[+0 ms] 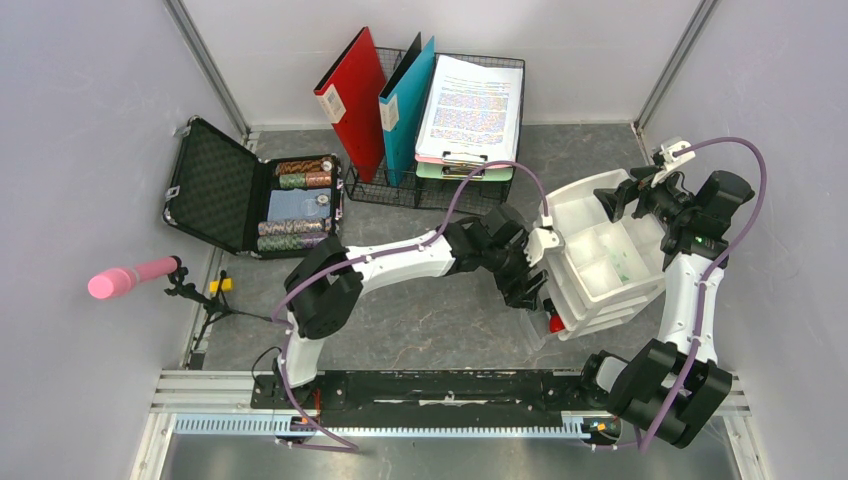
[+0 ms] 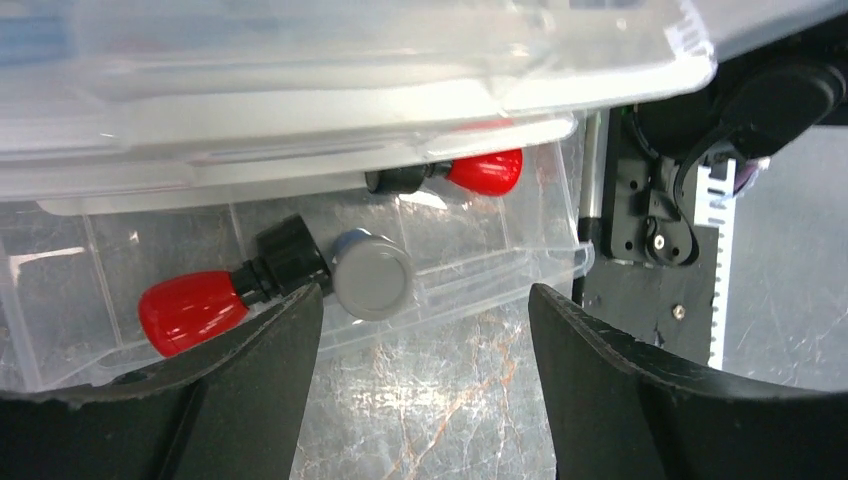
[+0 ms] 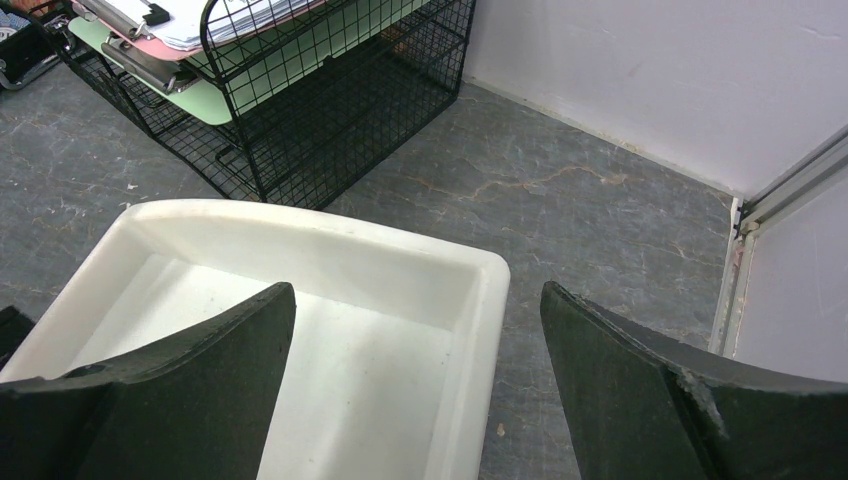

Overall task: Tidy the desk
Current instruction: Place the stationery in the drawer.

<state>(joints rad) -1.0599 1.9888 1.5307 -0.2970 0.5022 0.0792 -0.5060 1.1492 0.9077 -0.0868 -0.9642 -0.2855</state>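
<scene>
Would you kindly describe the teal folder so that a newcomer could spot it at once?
Look to the back wall, where a black wire rack stands on the desk. The teal folder stands upright in the rack, a red binder to its left and a clipboard of printed pages to its right. Only it is teal.

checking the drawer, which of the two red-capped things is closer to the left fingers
The red-capped black piece at the clear plastic drawer's front, beside the grey round cap. The other red-capped piece lies farther back under the upper tier.
</scene>
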